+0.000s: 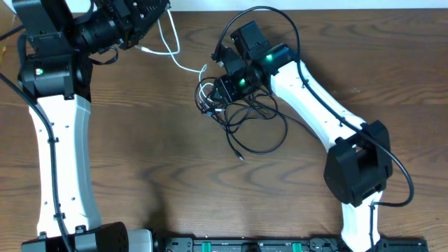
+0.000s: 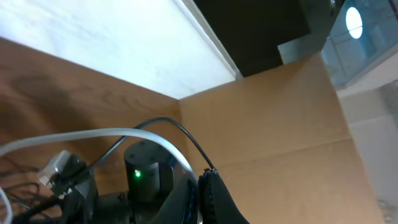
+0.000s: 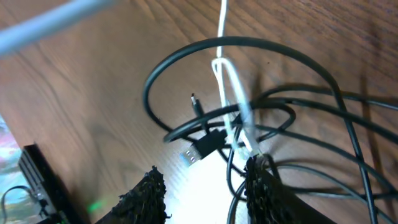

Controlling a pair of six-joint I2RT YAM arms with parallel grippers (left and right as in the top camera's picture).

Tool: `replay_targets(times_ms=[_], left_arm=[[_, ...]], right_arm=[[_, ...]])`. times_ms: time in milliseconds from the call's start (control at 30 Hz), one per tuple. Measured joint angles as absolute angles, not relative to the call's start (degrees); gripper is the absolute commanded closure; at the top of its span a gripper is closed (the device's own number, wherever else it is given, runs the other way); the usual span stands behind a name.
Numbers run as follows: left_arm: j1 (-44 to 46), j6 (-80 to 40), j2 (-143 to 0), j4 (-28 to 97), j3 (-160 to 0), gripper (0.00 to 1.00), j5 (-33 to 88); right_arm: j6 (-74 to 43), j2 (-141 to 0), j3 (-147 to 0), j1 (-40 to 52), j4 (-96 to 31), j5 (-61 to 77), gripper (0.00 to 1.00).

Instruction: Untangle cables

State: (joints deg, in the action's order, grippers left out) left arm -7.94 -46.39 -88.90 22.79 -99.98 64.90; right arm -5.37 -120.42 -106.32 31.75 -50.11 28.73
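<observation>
A bunch of thin black cables point(image 1: 245, 115) lies in loops at mid-table; in the right wrist view these black cables point(image 3: 292, 118) cross one another, and a black USB plug point(image 3: 198, 151) pokes out. The white cable point(image 1: 173, 49) runs from the tangle up to my left gripper point(image 1: 157, 14), which is shut on it. Its blurred length point(image 2: 93, 134) leads into the closed left gripper point(image 2: 202, 186). My right gripper point(image 1: 208, 96) stands over the tangle's left edge. Its jaws point(image 3: 205, 174) are apart, the right finger against the white cable point(image 3: 233, 87) and black loops.
A cardboard box wall point(image 2: 280, 124) stands beyond the table's right edge. Both white arms reach in from the near corners, the right arm point(image 1: 315, 105) crossing beside the tangle. A black rail point(image 1: 245, 245) runs along the front edge.
</observation>
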Motion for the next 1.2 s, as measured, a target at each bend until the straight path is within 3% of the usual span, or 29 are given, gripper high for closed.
replay_targets(times_ms=[267,767,1067,1133,1200], left_arm=[[-8.05,-43.29,-88.9,22.96,-99.98,0.92,63.86],[-8.05,-43.0,-88.9,22.96,-99.98,0.92,63.66],[-8.05,-42.98,-88.9,22.96,-99.98,0.92,63.46],[-8.05,-42.98,-88.9,22.96,-99.98,0.93,63.46],[-8.05,-42.98,-88.9,22.96,-99.98,0.92,63.44]], right_arm=[[-4.71,-124.31,-106.3,31.73,-46.65,29.15,0.6],[-3.79,-127.04,-106.3,27.64,-44.23,43.35,0.61],[-5.45,-133.71,-106.1,28.16,-36.56,51.03,0.7],[-6.44,-134.1,-106.1,28.18,-34.46,52.82,0.74],[-7.46,-134.1,-106.1,28.16,-32.51,54.83,0.84]])
